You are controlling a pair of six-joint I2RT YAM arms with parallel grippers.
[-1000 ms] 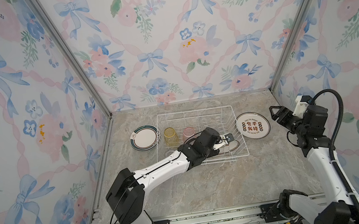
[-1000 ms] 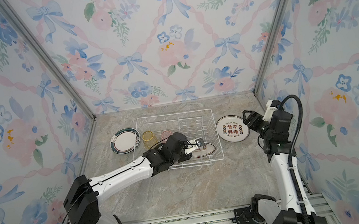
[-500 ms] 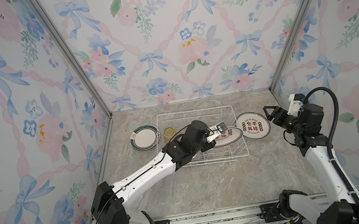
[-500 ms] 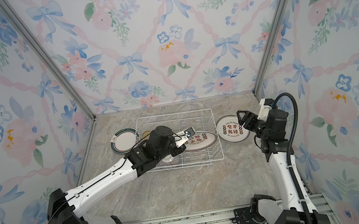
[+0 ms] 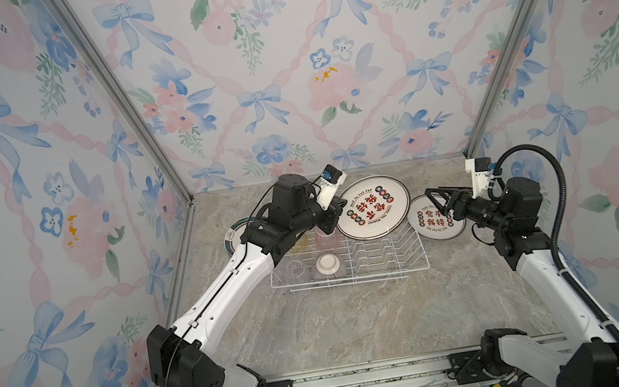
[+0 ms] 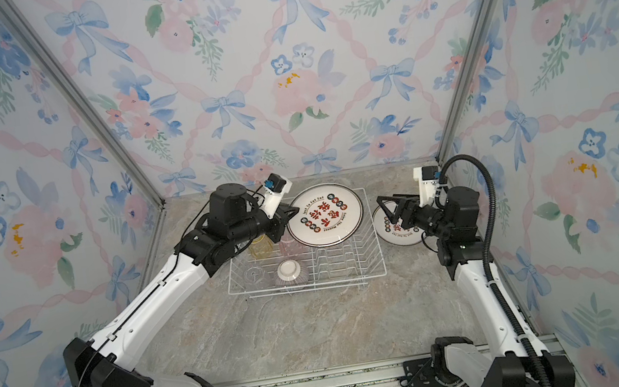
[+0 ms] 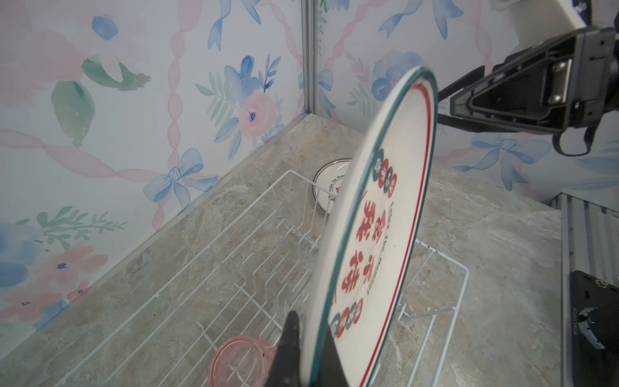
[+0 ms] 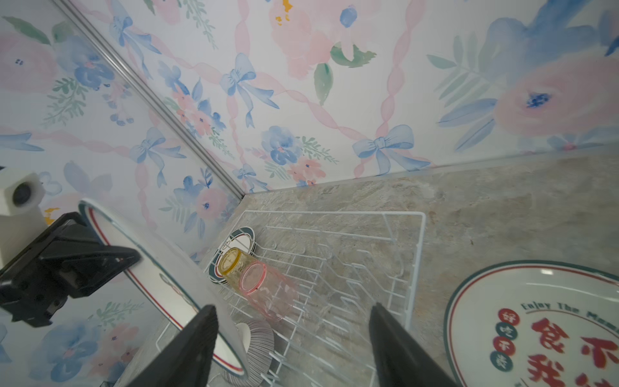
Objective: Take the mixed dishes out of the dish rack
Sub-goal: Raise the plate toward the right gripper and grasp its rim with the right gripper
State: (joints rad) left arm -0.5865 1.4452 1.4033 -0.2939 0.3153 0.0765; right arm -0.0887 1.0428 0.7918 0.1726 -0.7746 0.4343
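My left gripper [image 5: 338,210] clamps a plate [image 5: 373,209], tilted above the rack [image 5: 416,268] at the marbled table's [image 5: 341,324] back edge. My right gripper [image 5: 436,203] gapes nearby. Floral wallpaper [image 5: 278,60] surrounds us.

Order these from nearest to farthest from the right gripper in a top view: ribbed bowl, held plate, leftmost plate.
From the right gripper:
1. held plate, over the dish rack
2. ribbed bowl, inside the rack
3. leftmost plate, beyond the rack
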